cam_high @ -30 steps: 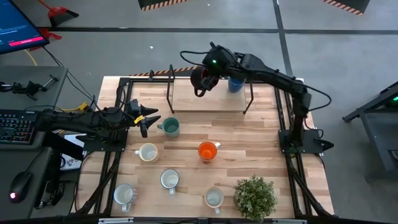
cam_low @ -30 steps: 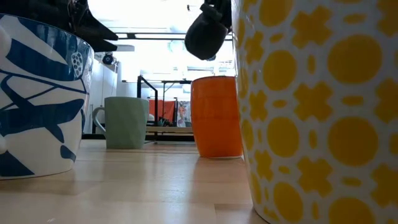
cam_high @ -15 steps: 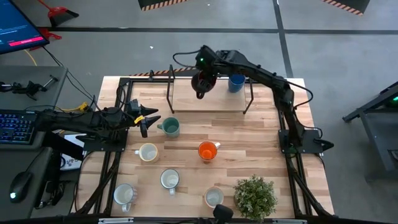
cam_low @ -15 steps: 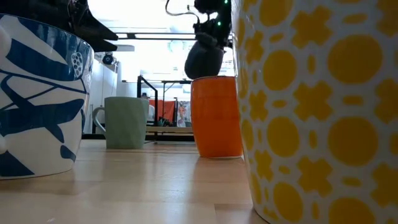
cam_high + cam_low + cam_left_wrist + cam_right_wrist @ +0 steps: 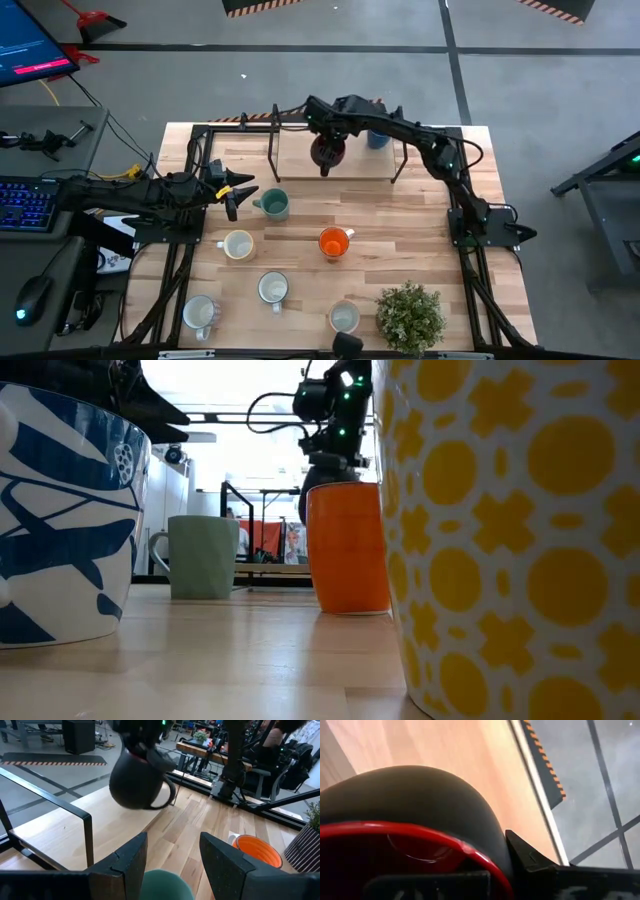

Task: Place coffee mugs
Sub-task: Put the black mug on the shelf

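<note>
A: From above, where are your pincers?
B: Your right pincer (image 5: 327,150) is at the far side, clamped on the dark red mug (image 5: 326,155) over the raised wooden shelf (image 5: 300,160). The blue mug (image 5: 378,135) stands on that shelf, just right of it. Your left pincer (image 5: 240,193) waits at the left of the surface (image 5: 400,220), fingers apart, its tips near the teal mug (image 5: 273,205).

A: And the rest of the mugs?
B: The orange mug (image 5: 334,242) stands mid-surface. You have four white mugs nearer: one left of the orange (image 5: 238,245), one nearer the middle (image 5: 273,289), one at the near left (image 5: 200,312) and one beside the plant (image 5: 410,316), at (image 5: 344,318).

A: What do you get from the low view?
B: A blue-patterned mug (image 5: 60,520) close on the left, a yellow-patterned mug (image 5: 510,530) close on the right. Between them, farther off, you see the teal mug (image 5: 203,556) and the orange mug (image 5: 347,547). The right arm (image 5: 335,410) hangs above the orange one.

A: Left wrist view?
B: Its fingers (image 5: 127,862) stand apart over the teal mug's rim (image 5: 167,885). Beyond, the dark mug (image 5: 137,782) hangs above the shelf (image 5: 60,830), handle toward the orange mug (image 5: 257,851).

A: Right wrist view?
B: You see the red rim and dark wall of the held mug (image 5: 410,815) filling the lower left of the frame, wood beneath it.
</note>
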`<state>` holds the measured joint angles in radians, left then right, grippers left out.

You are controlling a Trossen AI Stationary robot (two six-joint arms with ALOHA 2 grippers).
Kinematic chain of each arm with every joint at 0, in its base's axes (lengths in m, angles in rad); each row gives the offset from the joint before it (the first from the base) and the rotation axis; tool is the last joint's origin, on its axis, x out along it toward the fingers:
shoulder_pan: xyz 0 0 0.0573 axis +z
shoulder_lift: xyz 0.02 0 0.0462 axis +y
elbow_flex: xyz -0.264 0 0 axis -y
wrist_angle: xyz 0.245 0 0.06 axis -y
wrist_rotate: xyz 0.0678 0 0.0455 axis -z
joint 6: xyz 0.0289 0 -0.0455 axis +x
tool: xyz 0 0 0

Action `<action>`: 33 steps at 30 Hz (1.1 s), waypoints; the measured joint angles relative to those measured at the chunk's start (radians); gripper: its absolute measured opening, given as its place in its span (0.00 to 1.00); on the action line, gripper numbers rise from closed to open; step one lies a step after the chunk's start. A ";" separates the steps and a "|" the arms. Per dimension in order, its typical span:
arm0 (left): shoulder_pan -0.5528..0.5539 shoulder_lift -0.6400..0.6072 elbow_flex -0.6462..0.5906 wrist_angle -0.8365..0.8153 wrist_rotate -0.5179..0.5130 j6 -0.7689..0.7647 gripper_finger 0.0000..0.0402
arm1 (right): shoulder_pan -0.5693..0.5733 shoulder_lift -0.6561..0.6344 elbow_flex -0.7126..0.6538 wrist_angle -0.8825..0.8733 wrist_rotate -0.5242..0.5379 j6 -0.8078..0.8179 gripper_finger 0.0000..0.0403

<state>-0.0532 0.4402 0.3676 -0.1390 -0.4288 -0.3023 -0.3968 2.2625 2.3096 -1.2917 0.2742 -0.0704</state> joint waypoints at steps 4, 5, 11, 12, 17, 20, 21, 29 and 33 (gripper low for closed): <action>0.000 0.000 0.000 0.000 0.000 0.000 0.43 | 0.005 0.035 -0.001 -0.030 -0.002 -0.001 0.00; 0.000 0.000 0.000 0.000 0.000 0.000 0.43 | 0.006 0.042 -0.001 -0.034 -0.002 -0.001 0.00; 0.000 0.000 0.000 0.000 0.000 0.000 0.43 | 0.007 0.063 -0.001 -0.042 -0.007 0.002 0.00; 0.000 0.000 0.000 0.000 0.000 0.000 0.43 | 0.007 0.063 -0.001 -0.042 -0.007 0.002 0.00; 0.000 0.000 0.000 0.000 0.000 0.000 0.43 | 0.004 0.063 -0.001 -0.047 -0.028 0.002 0.00; 0.000 0.000 0.000 0.000 0.000 0.000 0.43 | 0.003 0.065 -0.001 -0.055 -0.039 0.005 0.00; 0.000 0.000 0.000 0.000 0.000 0.000 0.43 | 0.003 0.067 -0.001 -0.054 -0.039 0.010 0.00; 0.000 0.000 0.000 0.000 0.000 0.000 0.43 | 0.002 0.081 -0.002 -0.059 -0.038 0.021 0.00; 0.000 0.000 0.000 0.000 0.000 0.000 0.43 | -0.003 0.082 -0.002 -0.064 -0.038 0.021 0.00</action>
<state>-0.0532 0.4404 0.3676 -0.1387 -0.4290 -0.3026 -0.3998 2.3444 2.3081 -1.3560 0.2365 -0.0494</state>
